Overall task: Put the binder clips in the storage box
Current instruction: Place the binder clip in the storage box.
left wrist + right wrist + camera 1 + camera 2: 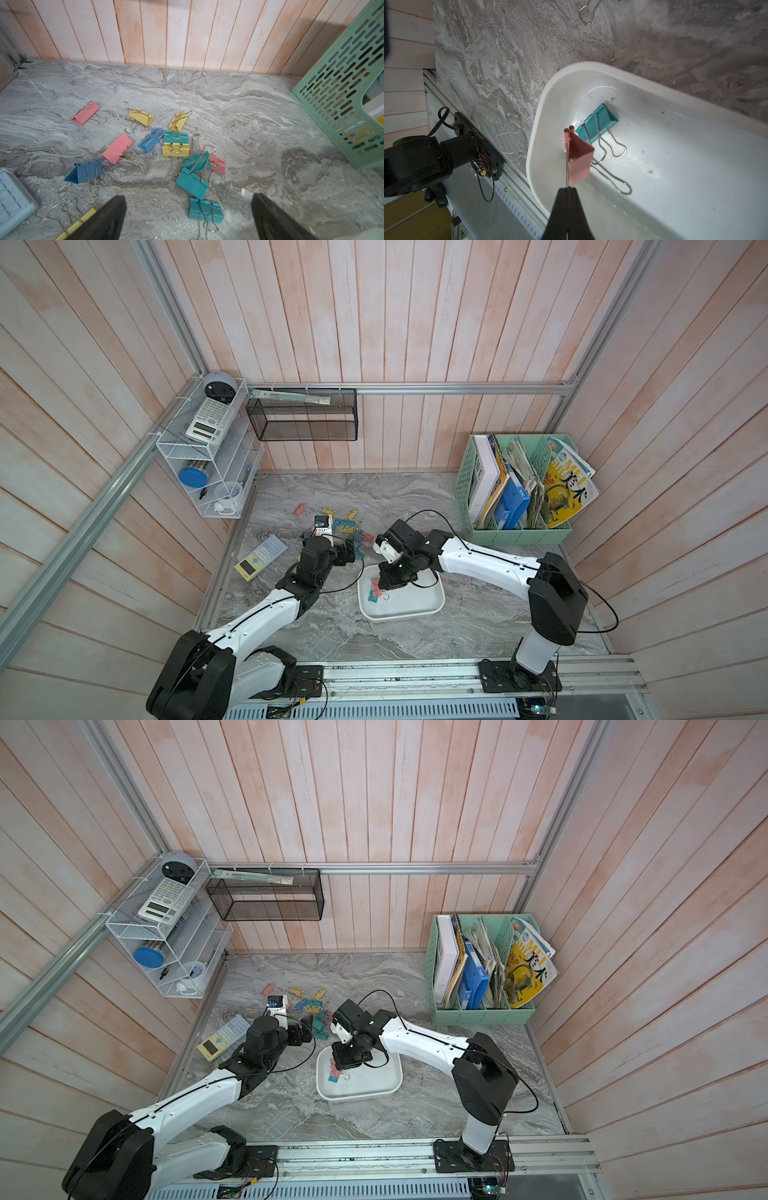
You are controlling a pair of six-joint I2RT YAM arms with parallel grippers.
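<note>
The right gripper (pixel 568 188) is pinched tight on the thin wire handle of a pink binder clip (pixel 580 158), which hangs from it over the end of the storage box (pixel 542 104) nearer the left arm. I cannot tell whether this clip touches the floor of the box. Inside the box, just beside it, a teal binder clip (pixel 599 121) lies on its side with its wire handles spread on the white floor. The other wire handle of the pink binder clip shows from behind it. In both top views the box (pixel 415 614) (pixel 365 1094) sits on the worktop (pixel 478 630) between the two arms, with the right arm bent over its end.

The left gripper (pixel 188 198) stands wide and holds nothing, above the loose binder clips (pixel 175 149) scattered on the worktop toward the back wall. They are pink, yellow, blue and teal, and some overlap in a small heap. A lone pink clip (pixel 85 113) lies apart from the rest. One teal clip (pixel 205 209) lies between the fingers, and a yellow clip (pixel 83 220) is partly hidden under one finger (pixel 108 220). A calculator (pixel 262 557) lies just beside the heap on the left arm's side. A green file basket (pixel 519 535) stands in the back corner on the right arm's side, well apart from the clips
</note>
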